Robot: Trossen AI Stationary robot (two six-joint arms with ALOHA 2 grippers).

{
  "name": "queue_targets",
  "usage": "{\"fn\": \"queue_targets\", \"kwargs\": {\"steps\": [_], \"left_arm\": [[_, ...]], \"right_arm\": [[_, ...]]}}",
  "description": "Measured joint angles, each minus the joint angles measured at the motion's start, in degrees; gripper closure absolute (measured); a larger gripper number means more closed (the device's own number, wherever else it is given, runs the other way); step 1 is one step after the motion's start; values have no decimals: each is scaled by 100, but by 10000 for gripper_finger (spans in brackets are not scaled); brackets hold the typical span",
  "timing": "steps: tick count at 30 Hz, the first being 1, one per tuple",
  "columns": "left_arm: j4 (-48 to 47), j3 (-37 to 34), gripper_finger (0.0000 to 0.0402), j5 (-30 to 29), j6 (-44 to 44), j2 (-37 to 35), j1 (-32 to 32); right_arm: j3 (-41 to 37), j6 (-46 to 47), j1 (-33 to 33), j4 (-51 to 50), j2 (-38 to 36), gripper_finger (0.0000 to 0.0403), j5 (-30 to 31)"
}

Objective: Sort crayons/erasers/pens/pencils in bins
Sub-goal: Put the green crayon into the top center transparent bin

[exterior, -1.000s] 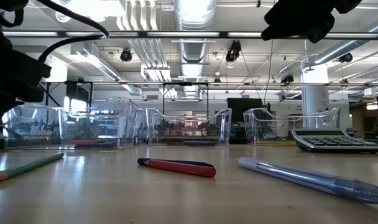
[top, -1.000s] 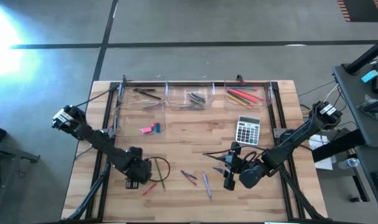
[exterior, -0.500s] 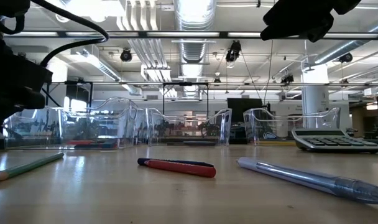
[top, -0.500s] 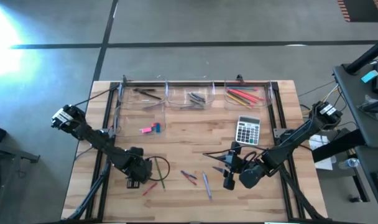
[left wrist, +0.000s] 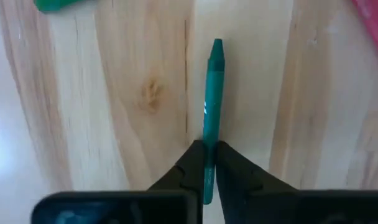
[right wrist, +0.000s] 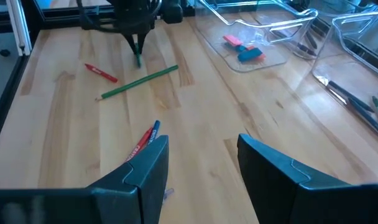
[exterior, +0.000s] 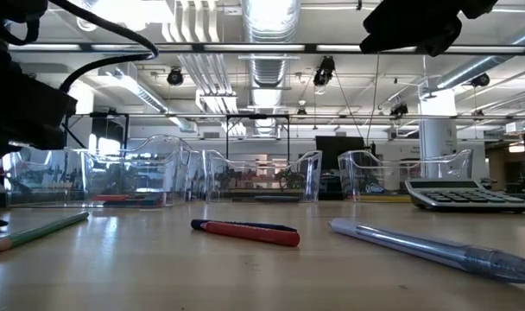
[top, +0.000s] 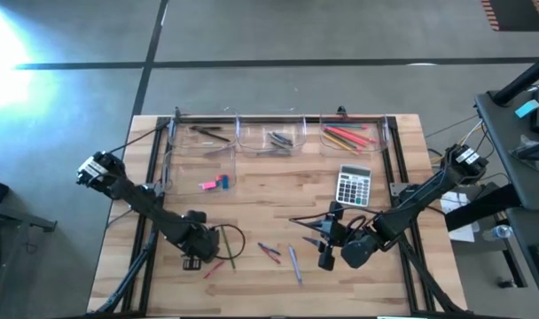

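The green wax crayon (left wrist: 212,106) sits between the jaws of the left gripper (left wrist: 207,163), pinched by its rear end, with its pointed tip reaching straight out ahead of them. In the right wrist view it lies about flat between the jaws; whether the tip touches the boards is not clear. Since half a second ago, the left arm has crept slightly toward the table's middle, and in the low view its dark bulk has shifted a little. I take this as the start of the carry, with the grip already made. The 4 clear plastic bins (top: 278,135) lie well ahead of the jaws along the far edge; one holds the pink and blue erasers (top: 214,183), another the orange and red pencils (top: 347,136).

Just beside the left jaws lie a long green pencil (right wrist: 139,82) and a short red crayon (right wrist: 101,72). The right gripper (right wrist: 201,168) waits with its jaws part open and nothing between them, above a red and blue pen (right wrist: 144,142) and near the grey calculator (top: 353,186).

The surface is a pale wooden plank table (top: 269,199). Beyond it, the room shows ceiling ducts (exterior: 271,26) and strip lighting.
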Motion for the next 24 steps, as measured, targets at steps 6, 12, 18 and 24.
{"fn": "queue_targets", "kwargs": {"steps": [6,12,18,24], "left_arm": [[-1277,586,395,-343,37,-621,84],[-2060,1244,399,-1161,542,-1315,344],[-1912,1955,400,-2270,2067,-1720,1245],[-100,2237,400,-1936,4483,-1686,2933]], "right_arm": [[-2,0,-11,9,2,223,118],[-4,-72,-11,44,2,223,195],[-4,-105,-11,42,2,223,303],[-2,-99,-11,42,2,223,347]]}}
